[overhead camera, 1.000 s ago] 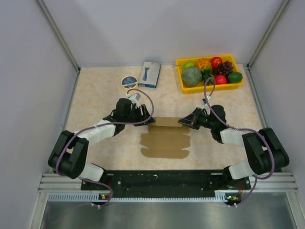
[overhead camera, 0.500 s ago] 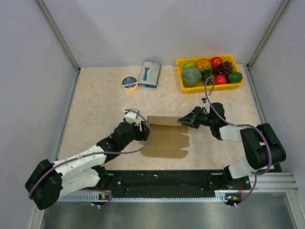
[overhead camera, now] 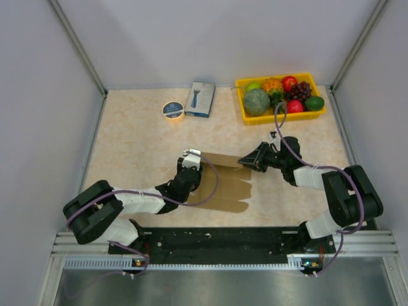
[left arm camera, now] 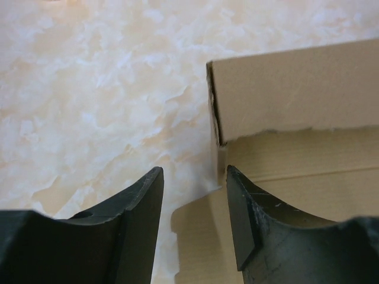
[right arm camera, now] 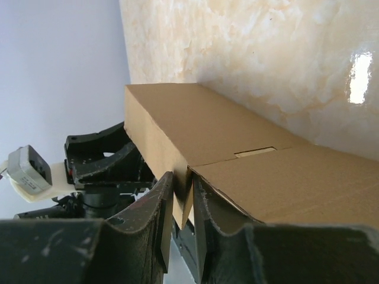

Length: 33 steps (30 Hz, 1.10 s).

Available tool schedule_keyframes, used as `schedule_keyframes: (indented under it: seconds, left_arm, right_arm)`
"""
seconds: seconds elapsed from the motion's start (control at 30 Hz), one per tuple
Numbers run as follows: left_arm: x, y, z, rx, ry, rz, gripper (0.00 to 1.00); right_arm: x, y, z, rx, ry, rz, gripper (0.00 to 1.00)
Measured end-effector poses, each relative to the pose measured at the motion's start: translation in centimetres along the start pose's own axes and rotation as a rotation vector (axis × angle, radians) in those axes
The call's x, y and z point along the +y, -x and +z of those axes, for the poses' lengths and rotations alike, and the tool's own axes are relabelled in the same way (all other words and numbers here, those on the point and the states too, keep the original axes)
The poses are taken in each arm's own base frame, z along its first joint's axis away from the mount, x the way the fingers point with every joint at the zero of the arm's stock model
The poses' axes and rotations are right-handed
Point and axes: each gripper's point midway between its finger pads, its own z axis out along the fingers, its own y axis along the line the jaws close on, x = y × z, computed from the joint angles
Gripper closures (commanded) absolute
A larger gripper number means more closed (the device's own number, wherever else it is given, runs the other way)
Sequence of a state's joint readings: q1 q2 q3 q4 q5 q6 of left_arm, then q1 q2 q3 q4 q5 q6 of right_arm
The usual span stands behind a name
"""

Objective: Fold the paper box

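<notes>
plain brown thin cardboard blank (overhead camera: 224,191) lies at the centre of the beige marbled table (overhead camera: 134,134), its far panel standing upright. left gripper (left arm camera: 192,174): jaws apart, empty, at the panel's left corner. right gripper (right arm camera: 182,183): jaws narrowly straddle the panel's right end; whether they grip it cannot be told.

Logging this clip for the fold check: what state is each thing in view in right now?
paper box: partly folded, far panel raised, the rest lying flat.
left gripper: open, empty, at the raised panel's left end.
right gripper: jaws narrowly apart around the panel's right end; grip unclear.
yellow tray: filled with fruit.
blue-and-white box: lying flat.
tape roll: lying flat.
</notes>
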State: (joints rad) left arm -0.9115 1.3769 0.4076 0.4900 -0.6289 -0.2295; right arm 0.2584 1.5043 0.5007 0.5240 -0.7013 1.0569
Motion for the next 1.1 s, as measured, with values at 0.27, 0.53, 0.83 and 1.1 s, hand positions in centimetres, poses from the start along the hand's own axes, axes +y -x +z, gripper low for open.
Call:
schedule_keyframes:
  seconds: [0.27,0.53,0.83,1.1]
  left_arm:
    - [-1.5,2.0,0.8,-0.060,-0.038,-0.045,0.37]
    - [-1.3,1.3,1.9,-0.042,0.019,-0.047,0.58]
    - [-1.4,1.1,3.6,-0.063,0.077,-0.042,0.84]
    - [-1.5,2.6,4.1,-0.075,0.104,-0.061,1.00]
  right_arm:
    - [0.4,0.2,-0.1,-0.001,-0.006,0.003,0.81]
    - [0.5,0.2,-0.2,0.000,-0.009,0.008,0.81]
    - [0.6,-0.2,-0.9,0.004,-0.042,-0.006,0.44]
    - [1.8,-0.8,-5.9,-0.054,-0.157,-0.221,0.19]
